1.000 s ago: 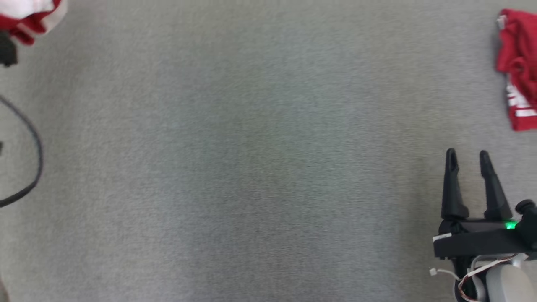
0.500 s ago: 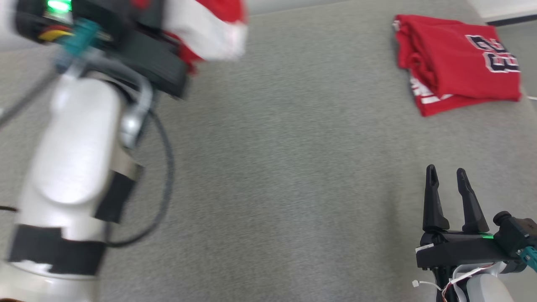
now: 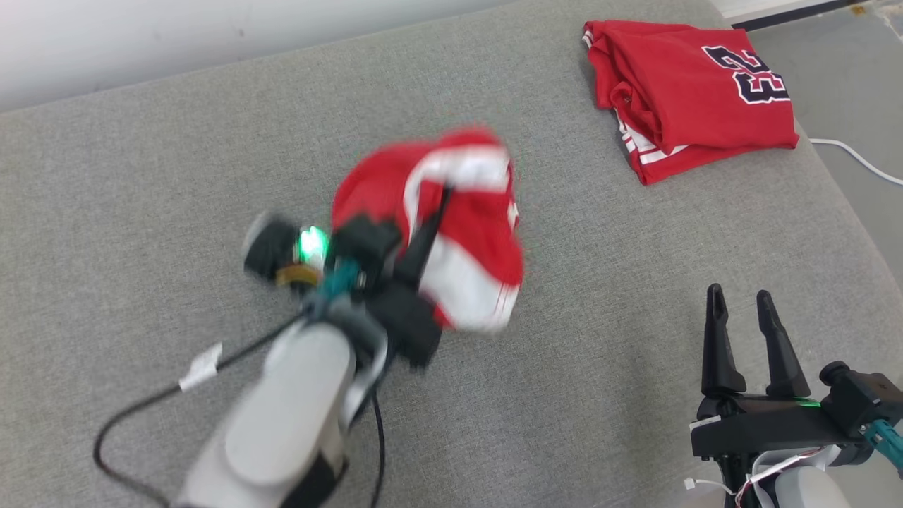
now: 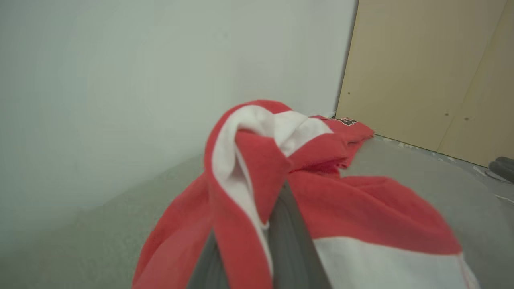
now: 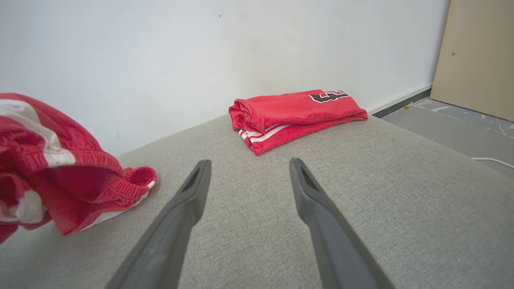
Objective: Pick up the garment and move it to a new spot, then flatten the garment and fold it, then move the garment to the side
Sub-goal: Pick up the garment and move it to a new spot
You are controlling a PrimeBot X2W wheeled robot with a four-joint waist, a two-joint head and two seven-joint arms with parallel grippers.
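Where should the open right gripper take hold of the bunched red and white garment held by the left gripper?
Probably the gathered hem, the loose corner of the garment nearest the right gripper. Come from the robot's right, low over the grey cushion: the left gripper pinches the bunch higher up, leaving that edge free and facing it.

Red-and-white garment point(image 4: 341, 208) bunched over left gripper point(image 4: 281, 216), jaws closed on a fold, dark fingers point(image 4: 289, 249) mostly covered. Grey fabric worktop point(image 4: 401, 160) below. Second red garment point(image 4: 355, 130) behind, near white wall point(image 4: 140, 80). Beige panel point(image 4: 421, 72) right.
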